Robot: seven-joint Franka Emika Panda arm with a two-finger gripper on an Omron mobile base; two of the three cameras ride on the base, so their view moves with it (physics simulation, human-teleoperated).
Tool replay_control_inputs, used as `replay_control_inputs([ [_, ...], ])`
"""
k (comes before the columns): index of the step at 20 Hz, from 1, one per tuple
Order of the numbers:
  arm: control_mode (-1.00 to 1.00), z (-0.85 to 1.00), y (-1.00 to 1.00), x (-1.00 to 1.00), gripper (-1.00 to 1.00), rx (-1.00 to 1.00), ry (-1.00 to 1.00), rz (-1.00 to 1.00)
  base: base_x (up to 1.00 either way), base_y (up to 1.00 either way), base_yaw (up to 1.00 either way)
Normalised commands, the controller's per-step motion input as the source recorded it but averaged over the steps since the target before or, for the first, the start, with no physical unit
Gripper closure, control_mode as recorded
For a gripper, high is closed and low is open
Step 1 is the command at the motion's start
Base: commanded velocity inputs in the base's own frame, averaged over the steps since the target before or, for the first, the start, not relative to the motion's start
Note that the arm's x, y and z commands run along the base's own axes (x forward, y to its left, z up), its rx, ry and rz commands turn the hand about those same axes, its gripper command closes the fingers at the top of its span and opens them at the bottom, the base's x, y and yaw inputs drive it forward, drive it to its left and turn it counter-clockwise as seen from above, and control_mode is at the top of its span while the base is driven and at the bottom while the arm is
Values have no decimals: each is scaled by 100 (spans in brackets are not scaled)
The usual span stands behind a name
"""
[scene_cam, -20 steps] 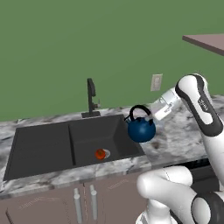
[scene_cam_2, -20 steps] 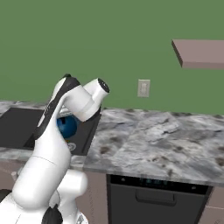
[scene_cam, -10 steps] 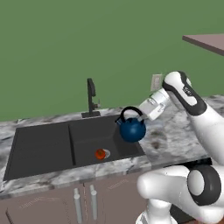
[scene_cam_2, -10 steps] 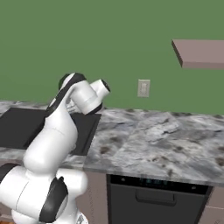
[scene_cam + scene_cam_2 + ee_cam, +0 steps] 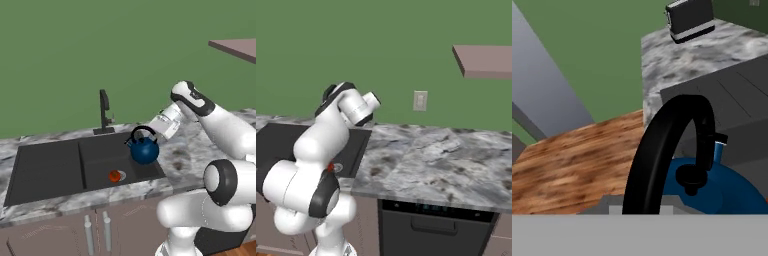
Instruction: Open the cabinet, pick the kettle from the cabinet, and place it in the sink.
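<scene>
Closest in, gripper (image 5: 150,131) clamped tight on the thin black arched handle of the small round glossy blue kettle (image 5: 144,151), which hangs straight below it. Hand view: the handle (image 5: 667,150) arcs up large from the bottom edge, lid knob just under its far end, blue body (image 5: 722,190) beyond that.

Directly beneath the kettle: large matte-black rectangular single-basin sink (image 5: 50,165). Kettle sits over the basin, toward its right rear corner; cannot tell whether the base touches the basin floor. Small orange-red object (image 5: 115,176) lies on that basin floor, below and to the left of the gripper, apart from the kettle.

Beyond the gripper, at the sink's back edge: tall black faucet (image 5: 104,112), upright, left of the kettle.

Grey-veined marble counter (image 5: 431,160) wraps the sink and runs away to the right. White wall outlet (image 5: 420,100) on the green wall above it. Farther right and higher, the mauve-brown underside of the wall cabinet (image 5: 483,61).

Far off in hand view: dark boxy appliance (image 5: 689,19) on a separate counter stretch, wood floor (image 5: 577,165) below.
</scene>
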Motion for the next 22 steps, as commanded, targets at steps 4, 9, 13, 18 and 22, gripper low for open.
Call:
replay_control_inputs([
  [4,-100,-25,9,38,100,2,0,10,0,0,0],
  [9,-100,-28,4,34,100,1,4,3,0,0,0],
  [13,-100,-28,4,35,100,0,4,0,0,0,0],
  [18,-100,-26,10,37,100,0,4,0,0,0,0],
  [22,-100,-24,16,38,100,2,9,0,0,0,0],
])
